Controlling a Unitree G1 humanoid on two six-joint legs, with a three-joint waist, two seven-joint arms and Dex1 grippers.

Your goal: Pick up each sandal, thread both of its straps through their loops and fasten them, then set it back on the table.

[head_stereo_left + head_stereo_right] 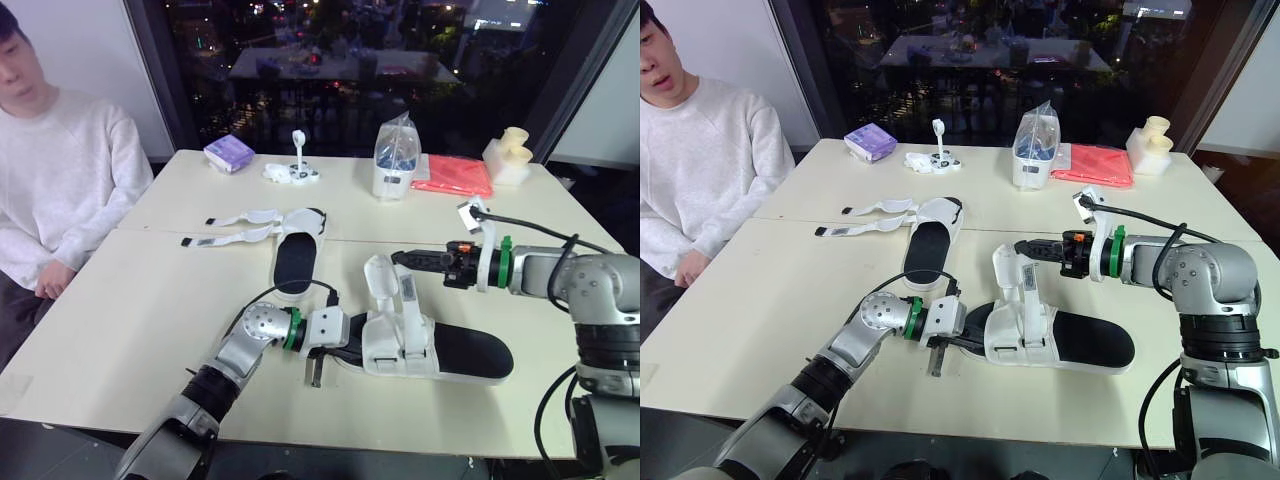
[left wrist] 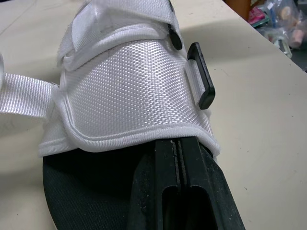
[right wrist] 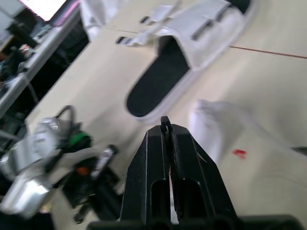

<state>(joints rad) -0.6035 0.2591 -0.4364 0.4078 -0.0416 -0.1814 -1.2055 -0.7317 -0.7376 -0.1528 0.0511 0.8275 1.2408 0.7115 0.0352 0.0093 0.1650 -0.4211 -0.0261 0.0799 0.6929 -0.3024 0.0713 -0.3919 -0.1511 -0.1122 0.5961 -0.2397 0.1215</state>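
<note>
The near sandal (image 1: 470, 355) lay flat on the worktop (image 1: 130, 320) in front of the robot, black footbed up, its white woven upper (image 1: 395, 340) wrapped over the middle. One white strap (image 1: 382, 275) stood up from that upper, curling toward the far side. The left pincer (image 2: 177, 143) was closed narrow, its two black fingers pressed together with nothing seen between them, the tips lying on the footbed right at the hem of the upper. In the left wrist view a black loop (image 2: 201, 76) stood out from the side of the upper. The right pincer (image 1: 400, 258) reached in from the robot's right above the worktop, also closed narrow and empty, its tip just beside the raised strap; whether it touched the strap could not be told. The second sandal (image 1: 297, 255) lay further back, its two straps (image 1: 240, 217) undone and spread flat toward the robot's left. Along the far edge sat a purple packet (image 1: 229, 152), a clear bag (image 1: 396, 155) and a red cloth (image 1: 455, 175). A person (image 1: 60, 170) in a white sweater sat at the left side.
</note>
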